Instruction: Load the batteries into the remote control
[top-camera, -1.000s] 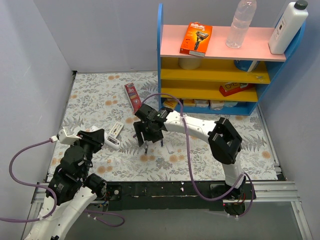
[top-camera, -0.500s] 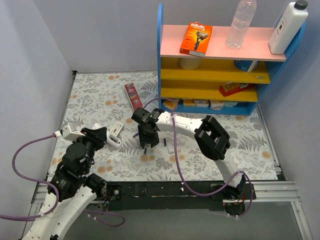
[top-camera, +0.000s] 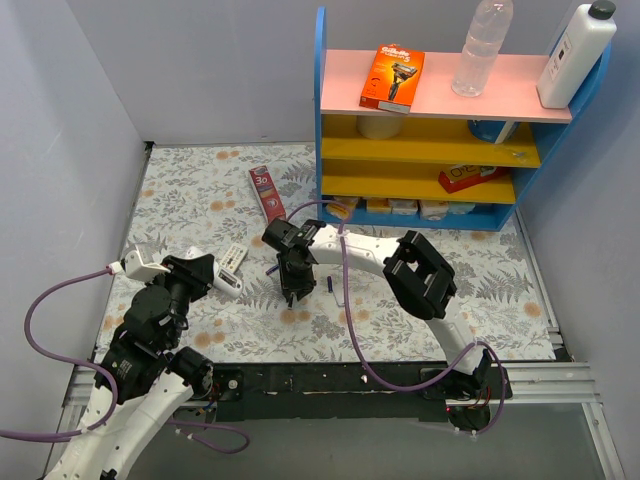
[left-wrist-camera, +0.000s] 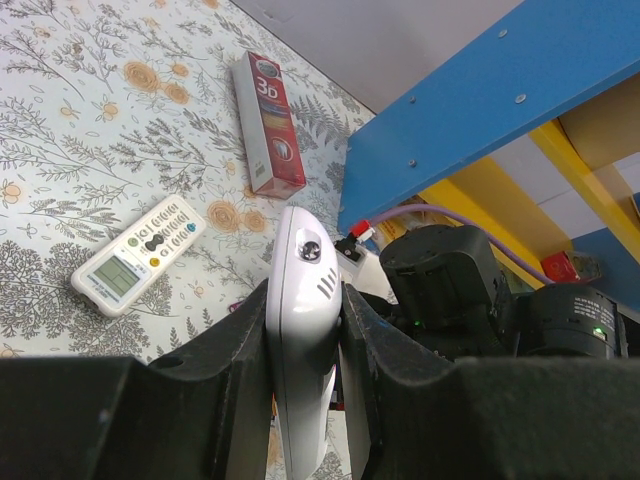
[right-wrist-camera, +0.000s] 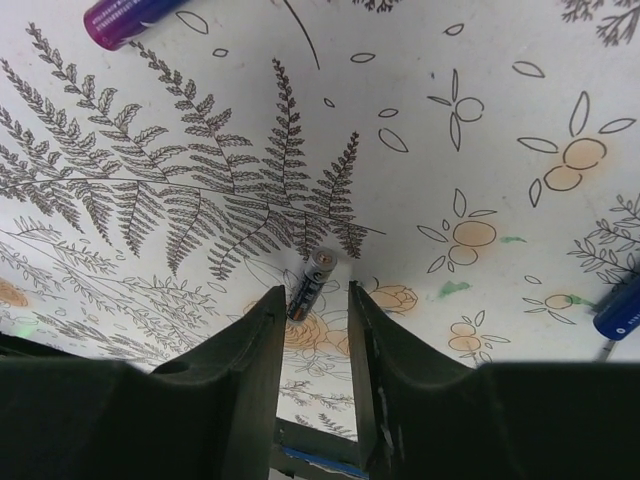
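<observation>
My left gripper is shut on a white remote control, held edge-on between the jaws above the floral table. My right gripper points down at the table right of it. In the right wrist view its jaws are open, and a slim dark battery lies between the fingertips, close to the left finger. Another purple battery lies at the top left of that view and a blue-handled tool at the right edge. The blue-handled tool lies just right of the right gripper.
A second white remote with a display and buttons lies flat left of the right gripper; it also shows in the left wrist view. A red toothpaste box lies behind. The blue shelf unit stands at the back right.
My right gripper has moved down to the table, over a battery. My left arm shifted slightly, still holding the remote.
</observation>
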